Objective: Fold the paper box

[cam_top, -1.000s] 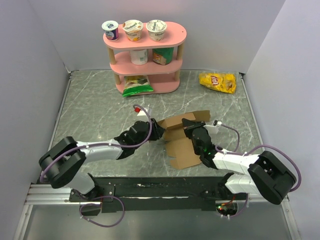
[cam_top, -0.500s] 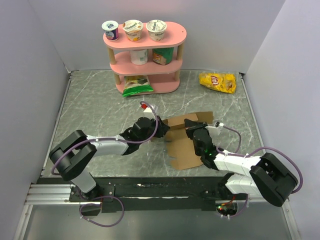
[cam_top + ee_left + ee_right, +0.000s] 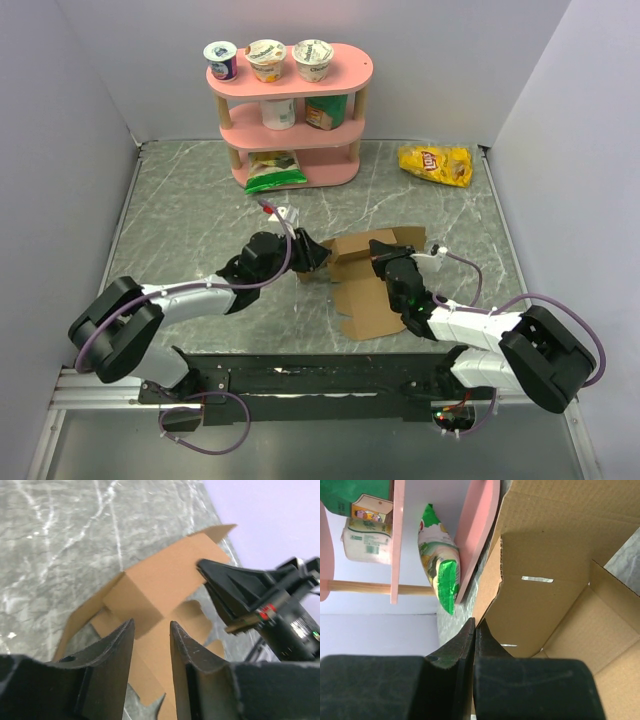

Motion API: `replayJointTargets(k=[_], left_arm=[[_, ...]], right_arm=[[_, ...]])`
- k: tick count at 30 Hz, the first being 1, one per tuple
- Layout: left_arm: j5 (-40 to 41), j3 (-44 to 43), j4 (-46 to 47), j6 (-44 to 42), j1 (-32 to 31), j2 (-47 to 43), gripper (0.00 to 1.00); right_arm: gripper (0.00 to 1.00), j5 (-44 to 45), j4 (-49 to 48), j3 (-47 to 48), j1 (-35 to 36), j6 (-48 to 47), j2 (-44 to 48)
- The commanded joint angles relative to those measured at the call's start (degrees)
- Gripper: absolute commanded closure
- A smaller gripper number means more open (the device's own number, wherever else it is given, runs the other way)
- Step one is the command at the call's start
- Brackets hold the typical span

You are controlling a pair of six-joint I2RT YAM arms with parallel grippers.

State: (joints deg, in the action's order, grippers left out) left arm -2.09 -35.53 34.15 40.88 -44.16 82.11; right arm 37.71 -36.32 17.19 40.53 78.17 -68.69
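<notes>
The paper box is a brown die-cut cardboard sheet, partly folded, at the table's middle. One panel stands up along its far side and some of the other flaps lie flat. My left gripper is at the box's left edge. In the left wrist view its jaws are open over the cardboard with nothing between them. My right gripper is at the raised panel. In the right wrist view its jaws are pressed together on the edge of that panel.
A pink three-tier shelf with yogurt cups stands at the back, with a green bag at its foot. A yellow chip bag lies at the back right. Pale walls close the table's left and right sides.
My left arm has drawn back to the left and its gripper has turned at the box's left edge. The right gripper has stayed on the raised panel.
</notes>
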Motion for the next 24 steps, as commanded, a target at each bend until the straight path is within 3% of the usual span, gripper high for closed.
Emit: replayJointTargets(k=[1,14,18,24], left_arm=[[-5.55,0.99,-2.07,-1.42,-0.05,0.76,0.62],[-6.26,0.38,-0.22,3.59,-0.13,9.91,0.7],[-2.33,1.16,-0.93,3.94,-0.13,11.67,0.73],[-3.35,0.9,2.14,3.85,-0.05,16.23,0.72]], right_arm=[[1.0,1.4,1.78,-0.31,0.34,-0.39,0.75],[1.0,1.92,3.71,-0.67,0.42,-0.83,2.33],[1.0,2.19,4.58,-0.75,0.42,-0.74,2.94],[1.0,2.19,4.41,-0.67,0.42,-0.92,2.59]])
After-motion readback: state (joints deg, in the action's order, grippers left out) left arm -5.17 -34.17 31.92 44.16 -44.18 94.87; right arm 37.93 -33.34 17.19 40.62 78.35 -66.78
